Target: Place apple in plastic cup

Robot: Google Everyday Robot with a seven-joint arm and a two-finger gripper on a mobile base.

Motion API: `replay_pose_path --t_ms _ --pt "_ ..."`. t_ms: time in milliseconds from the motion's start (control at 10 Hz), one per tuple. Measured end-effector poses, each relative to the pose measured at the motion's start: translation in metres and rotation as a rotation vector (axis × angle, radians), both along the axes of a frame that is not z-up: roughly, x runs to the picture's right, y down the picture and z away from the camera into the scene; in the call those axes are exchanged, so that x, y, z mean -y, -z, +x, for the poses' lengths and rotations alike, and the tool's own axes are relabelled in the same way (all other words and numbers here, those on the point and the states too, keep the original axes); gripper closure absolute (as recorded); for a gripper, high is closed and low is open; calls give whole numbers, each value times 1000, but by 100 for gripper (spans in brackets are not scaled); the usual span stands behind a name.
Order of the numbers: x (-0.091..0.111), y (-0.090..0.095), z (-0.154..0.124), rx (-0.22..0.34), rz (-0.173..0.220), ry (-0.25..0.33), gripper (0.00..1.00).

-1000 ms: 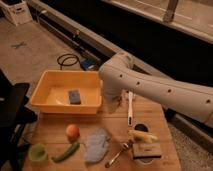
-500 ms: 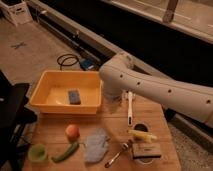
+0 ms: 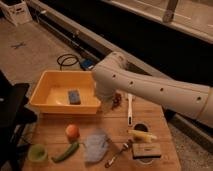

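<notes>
Lab-like robot test space: bare concrete floor (image 3: 35, 50), coiled cable (image 3: 67, 61) far left, white robot arm (image 3: 160, 92) over wooden tabletop (image 3: 112, 125).

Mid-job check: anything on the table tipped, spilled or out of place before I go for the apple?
Nothing stands out. The apple sits free on the table, the plastic cup stands upright at the near-left corner, and the hand hangs right of the yellow tub by the grapes, holding a clear cup.

The wooden bench (image 3: 114, 126) carries a yellow tub (image 3: 48, 104), grapes (image 3: 117, 100), an apple (image 3: 72, 131), a plastic cup (image 3: 37, 152), a green pepper (image 3: 65, 152), a cloth (image 3: 96, 145), a dark cup (image 3: 141, 129) and a utensil (image 3: 118, 153).
</notes>
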State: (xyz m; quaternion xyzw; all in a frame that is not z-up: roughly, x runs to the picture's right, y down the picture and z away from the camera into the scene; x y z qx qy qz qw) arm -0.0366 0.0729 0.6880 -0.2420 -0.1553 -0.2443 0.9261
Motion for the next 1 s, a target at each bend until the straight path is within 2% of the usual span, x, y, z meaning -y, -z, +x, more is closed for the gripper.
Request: replay_pose_path --t_ms 300,500,600,1000 --pt "-10 3 -69 128 -20 72 35" --pt "-23 4 -99 206 -48 117 35" --pt "-33 3 -108 247 -70 145 35" --pt "-63 -1 -128 312 -138 216 35"
